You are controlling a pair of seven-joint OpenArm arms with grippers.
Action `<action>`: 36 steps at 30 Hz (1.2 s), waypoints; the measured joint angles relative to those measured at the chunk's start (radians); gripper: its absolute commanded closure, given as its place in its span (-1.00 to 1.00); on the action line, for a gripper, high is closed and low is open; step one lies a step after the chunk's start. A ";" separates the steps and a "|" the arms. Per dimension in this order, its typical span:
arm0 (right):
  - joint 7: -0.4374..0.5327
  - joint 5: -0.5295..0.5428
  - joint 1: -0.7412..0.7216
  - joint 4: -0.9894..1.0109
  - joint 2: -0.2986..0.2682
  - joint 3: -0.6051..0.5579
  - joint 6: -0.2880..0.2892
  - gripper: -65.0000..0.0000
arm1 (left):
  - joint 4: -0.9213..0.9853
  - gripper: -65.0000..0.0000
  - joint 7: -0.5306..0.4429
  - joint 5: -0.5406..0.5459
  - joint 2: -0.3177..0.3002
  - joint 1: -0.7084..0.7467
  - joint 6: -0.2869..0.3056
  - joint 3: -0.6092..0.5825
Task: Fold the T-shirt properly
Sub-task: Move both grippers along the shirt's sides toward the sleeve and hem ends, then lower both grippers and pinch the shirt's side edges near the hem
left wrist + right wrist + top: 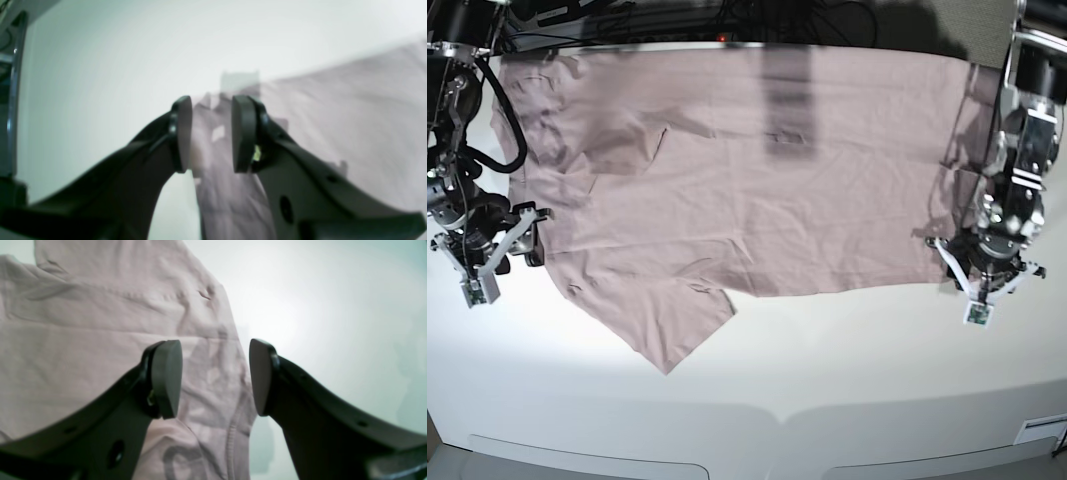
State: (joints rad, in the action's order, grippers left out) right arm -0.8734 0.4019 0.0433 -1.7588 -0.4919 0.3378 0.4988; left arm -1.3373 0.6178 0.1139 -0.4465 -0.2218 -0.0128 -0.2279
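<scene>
While parted, left gripper [211, 133] hovers over T-shirt [757, 170] hem | right gripper [215, 376] wide over edge, holding nothing

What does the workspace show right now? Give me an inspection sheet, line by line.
Surface: white table, bare along the near edge.
Job's things: T-shirt, dusty pink, spread flat and unfolded across the far half; one sleeve points toward the near edge; light wrinkles.
Clutter: nothing seen.
Grippers: left gripper sits at the shirt's edge on the base view's right, jaws apart above the cloth with nothing between them; right gripper is at the opposite edge, jaws open over the shirt's edge, holding nothing.
Cables: black cables loop along the right arm; more run behind the table's far edge.
Surroundings: dark background behind the table, detail unclear.
</scene>
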 measured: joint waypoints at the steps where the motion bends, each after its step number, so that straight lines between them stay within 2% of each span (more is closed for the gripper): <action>1: 0.000 0.014 -0.001 0.000 0.001 0.000 0.000 0.01 | 0.040 0.38 -0.024 0.009 0.000 -0.021 0.016 0.001; 8: -0.011 0.019 0.000 0.000 0.001 -0.001 0.000 0.01 | 0.344 0.38 -0.040 0.119 0.003 -0.174 0.201 0.000; 11: -0.017 0.020 0.000 0.000 0.001 -0.001 0.000 0.01 | 0.417 0.38 -0.048 0.123 0.000 -0.203 0.201 -0.001; 22: -0.053 0.020 0.000 0.000 0.001 -0.001 0.000 0.01 | 0.420 0.38 -0.068 0.124 -0.034 -0.206 0.215 -0.001; 25: -0.071 0.020 0.001 0.000 0.001 -0.001 0.000 0.01 | 0.420 0.38 -0.044 0.150 -0.061 -0.206 0.253 -0.001; 28: -0.071 0.020 0.001 0.000 0.001 -0.001 0.000 0.01 | 0.420 0.38 -0.016 0.256 -0.090 -0.205 0.312 -0.001; 32: -0.071 0.020 0.001 0.000 0.001 -0.001 0.000 0.01 | 0.420 0.38 0.003 0.336 -0.100 -0.206 0.386 -0.001; 36: -0.072 0.020 0.001 0.000 0.001 -0.001 0.000 0.01 | 0.420 0.38 0.003 0.335 -0.099 -0.205 0.390 -0.001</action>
State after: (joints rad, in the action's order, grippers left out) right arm -0.9451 0.4221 0.0441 -1.7584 -0.4908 0.3370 0.4992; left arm -0.9169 0.6209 0.4492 -0.5457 -0.4271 0.3775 -0.2291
